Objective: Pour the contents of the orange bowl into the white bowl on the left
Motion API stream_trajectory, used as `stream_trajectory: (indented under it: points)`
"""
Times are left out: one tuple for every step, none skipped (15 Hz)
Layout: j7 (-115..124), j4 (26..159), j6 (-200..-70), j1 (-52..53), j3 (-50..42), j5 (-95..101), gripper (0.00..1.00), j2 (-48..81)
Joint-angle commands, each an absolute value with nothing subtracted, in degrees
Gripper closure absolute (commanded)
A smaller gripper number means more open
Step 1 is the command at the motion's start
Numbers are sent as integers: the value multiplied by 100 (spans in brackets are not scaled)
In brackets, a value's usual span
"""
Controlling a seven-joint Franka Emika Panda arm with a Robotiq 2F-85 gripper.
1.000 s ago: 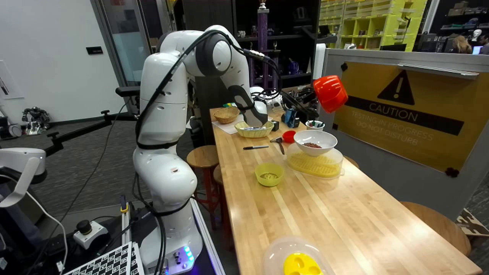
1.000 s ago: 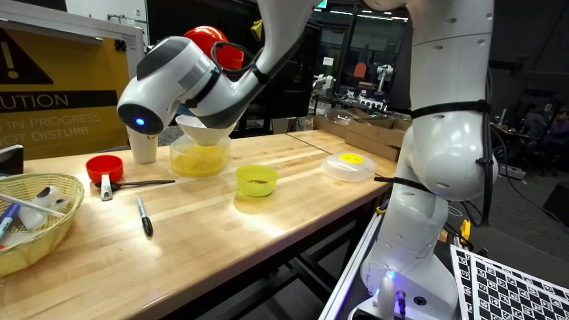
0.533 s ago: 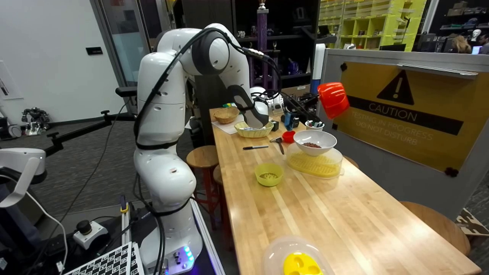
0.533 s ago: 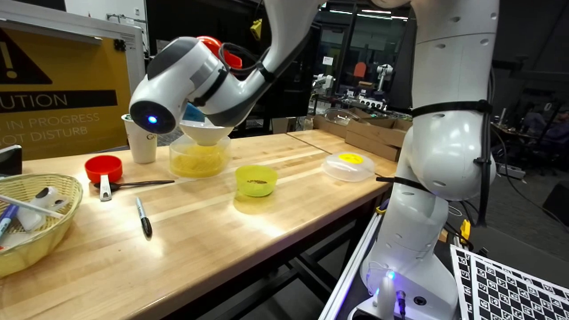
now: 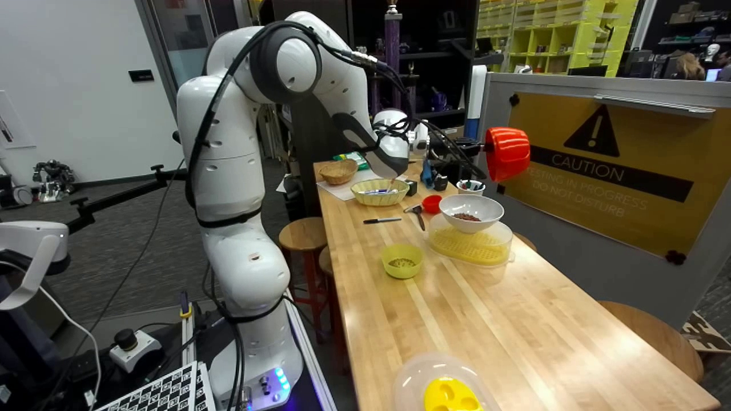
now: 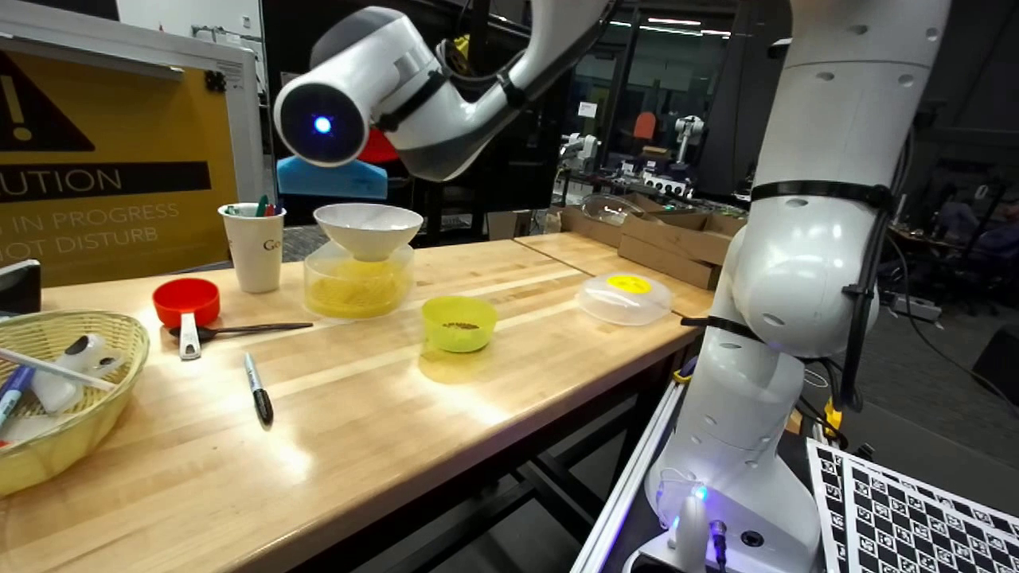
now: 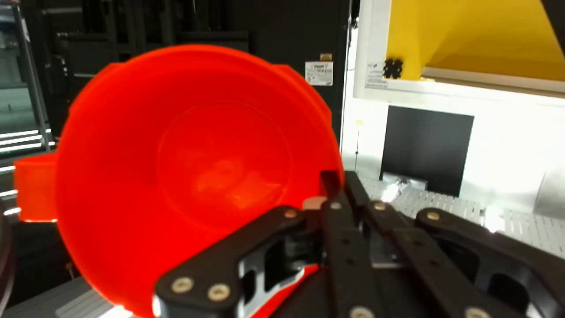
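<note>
The orange bowl (image 7: 212,145) fills much of the wrist view, its mouth toward the camera; nothing shows inside it. My gripper (image 7: 342,176) is shut on its rim, one finger inside the wall and one outside. High above the table, the bowl (image 5: 508,154) is tipped on its side in an exterior view. In another angle only a red patch of this bowl (image 6: 378,149) shows behind the arm. The white bowl (image 5: 485,205) stands below and slightly nearer, upright, with reddish-brown bits in it. From the side, the white bowl (image 6: 366,227) hides its contents.
Beneath the white bowl is a clear container (image 6: 358,294) with a yellow insert. A yellow-green bowl (image 5: 402,260) with small bits stands nearby. A pen cup (image 6: 256,255), red scoop (image 6: 187,298), marker (image 6: 259,390) and wicker basket (image 6: 95,414) lie along the table. A caution panel (image 5: 617,171) rises behind.
The wrist has risen and turned. Still gripped, the orange bowl has shifted right and lower in an exterior view. The white bowl has not moved.
</note>
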State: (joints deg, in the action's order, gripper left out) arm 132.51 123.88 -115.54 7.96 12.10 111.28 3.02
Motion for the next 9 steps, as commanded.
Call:
stream_trajectory:
  points:
    - [12970,12882,-12276,810,1092,10610,99,-298]
    - [12927,12997,-12376,825,1065,10483,99,-414]
    - [12904,13082,-12499,835,1047,10330,99,-498]
    - [12887,13195,-12570,848,1039,10163,99,-599]
    - [12865,13280,-12628,856,1027,9994,99,-675]
    - [12828,13373,-12686,864,1013,9802,99,-761]
    - [12776,13472,-12731,874,999,9596,99,-855]
    - [12739,13588,-12785,886,985,9386,99,-956]
    - [12672,13646,-12820,884,955,9197,99,-1047]
